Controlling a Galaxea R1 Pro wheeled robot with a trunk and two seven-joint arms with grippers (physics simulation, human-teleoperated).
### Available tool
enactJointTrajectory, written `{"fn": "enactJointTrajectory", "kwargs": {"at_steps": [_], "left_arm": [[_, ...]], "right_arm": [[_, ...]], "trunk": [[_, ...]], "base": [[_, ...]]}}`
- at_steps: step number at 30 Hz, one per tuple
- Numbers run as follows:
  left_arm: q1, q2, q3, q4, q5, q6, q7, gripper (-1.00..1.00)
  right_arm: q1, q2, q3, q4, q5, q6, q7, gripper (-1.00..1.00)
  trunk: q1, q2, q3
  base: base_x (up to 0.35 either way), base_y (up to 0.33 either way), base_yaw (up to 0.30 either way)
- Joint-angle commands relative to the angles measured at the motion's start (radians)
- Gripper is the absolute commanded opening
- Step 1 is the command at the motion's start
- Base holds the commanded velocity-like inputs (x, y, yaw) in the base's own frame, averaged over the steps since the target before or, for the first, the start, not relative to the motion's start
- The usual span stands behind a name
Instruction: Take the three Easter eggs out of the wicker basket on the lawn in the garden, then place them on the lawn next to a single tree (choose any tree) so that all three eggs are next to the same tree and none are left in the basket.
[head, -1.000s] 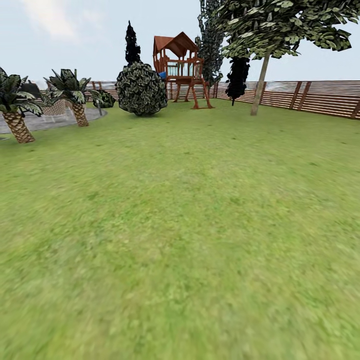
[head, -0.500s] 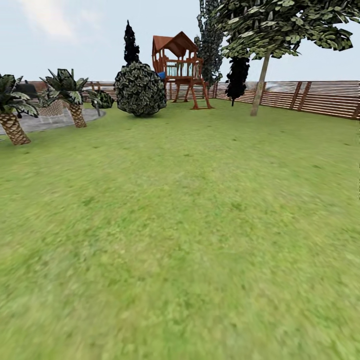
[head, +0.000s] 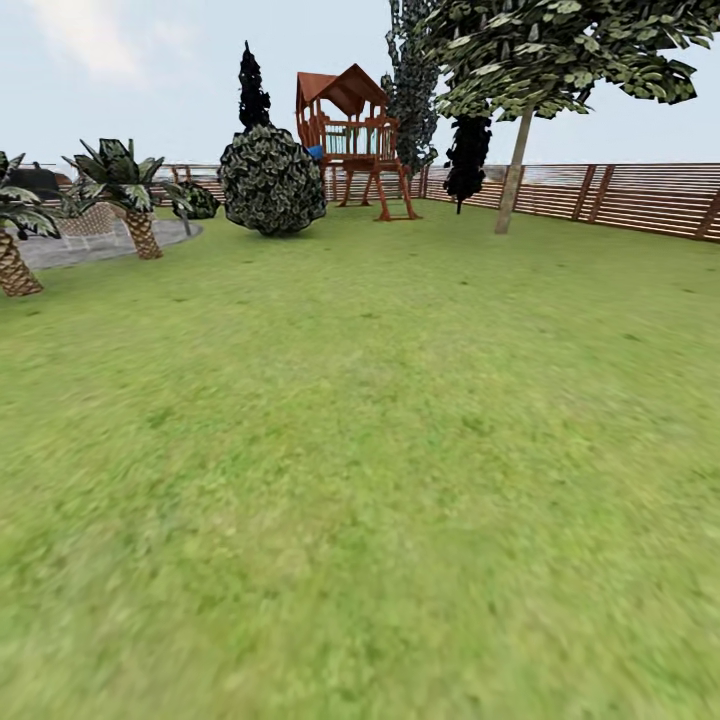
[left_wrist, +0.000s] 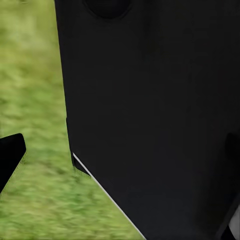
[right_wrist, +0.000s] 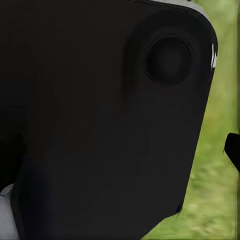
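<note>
Everything ahead is sliding leftward as the camera is turning; the tree is nearing over the lawn; each pincer's state cannot be told.

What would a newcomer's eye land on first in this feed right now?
Probably the red-brown wooden play tower at the far end of the lawn, with a round bush just to its left. Next, the pale-trunked tree to its right, standing before the slatted fence.
</note>
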Motion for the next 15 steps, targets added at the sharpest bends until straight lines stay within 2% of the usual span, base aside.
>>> {"fn": "enactJointTrajectory", "kwargs": {"at_steps": [1,10,15], "left_arm": [[0.000,0.000,0.000,-0.001,0.001,0.000,-0.001,1.00],[0.000,0.000,0.000,-0.001,0.001,0.000,-0.001,1.00],[0.000,0.000,0.000,-0.002,0.001,0.000,-0.001,1.00]], "right_arm": [[0.000,0.000,0.001,0.001,0.007,-0.004,0.002,1.00],[0.000,0.000,-0.002,0.000,0.006,-0.005,0.003,1.00],[0.000,0.000,-0.005,0.000,0.001,-0.005,0.005,1.00]], "trunk": [[0.001,0.000,-0.001],[0.001,0.000,-0.001],[0.001,0.000,-0.001]], "base": [[0.316,0.000,0.000],[0.316,0.000,-0.005],[0.317,0.000,-0.223]]}}
